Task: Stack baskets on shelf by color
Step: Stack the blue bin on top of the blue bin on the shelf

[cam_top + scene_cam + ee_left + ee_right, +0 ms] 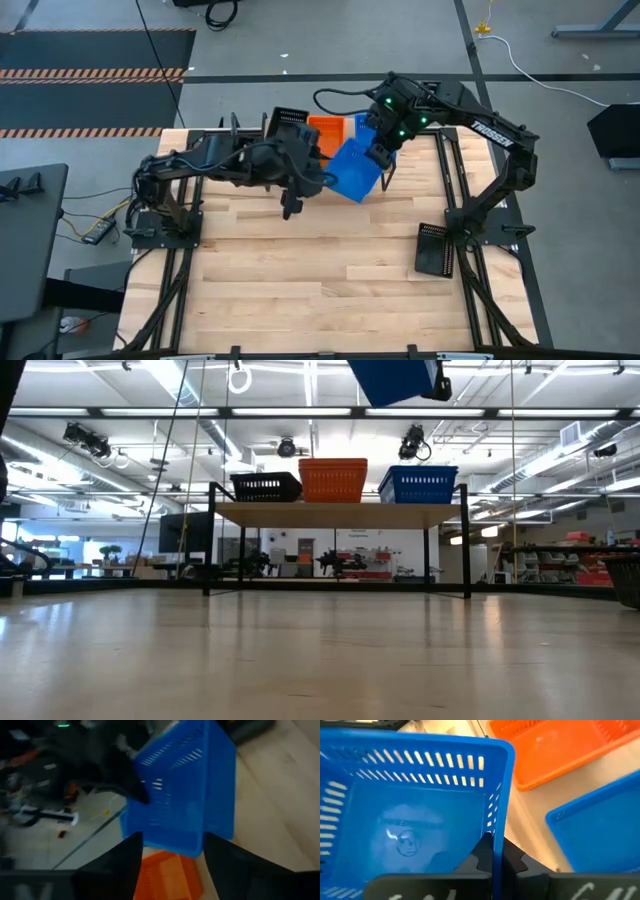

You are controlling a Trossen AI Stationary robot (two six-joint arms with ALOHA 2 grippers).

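High view gives you the clearest layout: the right gripper [383, 152] hangs over the far middle of the worktop [330, 280], carrying a blue basket [355, 170] lifted and tilted in the air in front of the shelf [340, 513]. Your right wrist view shows the jaws closed on that basket's rim [497, 840], one finger inside the wall and one outside, with the mesh wall and floor of the basket filling most of the picture.

From table height you see only the underside of the carried blue basket [395, 380] at the top edge, well above the shelf. On the shelf top stand three groups in a row: black baskets [265, 487] on the left, orange baskets [332, 480] in the middle, and a second blue basket [419, 484] on the right. How many are nested in each group you cannot tell.

The left gripper [292, 205] sits just left of the carried basket, near the shelf's front edge; its jaws stand apart and hold nothing, as the left wrist view shows with both fingers [117, 862] spread either side of the blue basket's corner.

One more black basket [434, 250] lies on the worktop at the right edge, beside the right arm's base.
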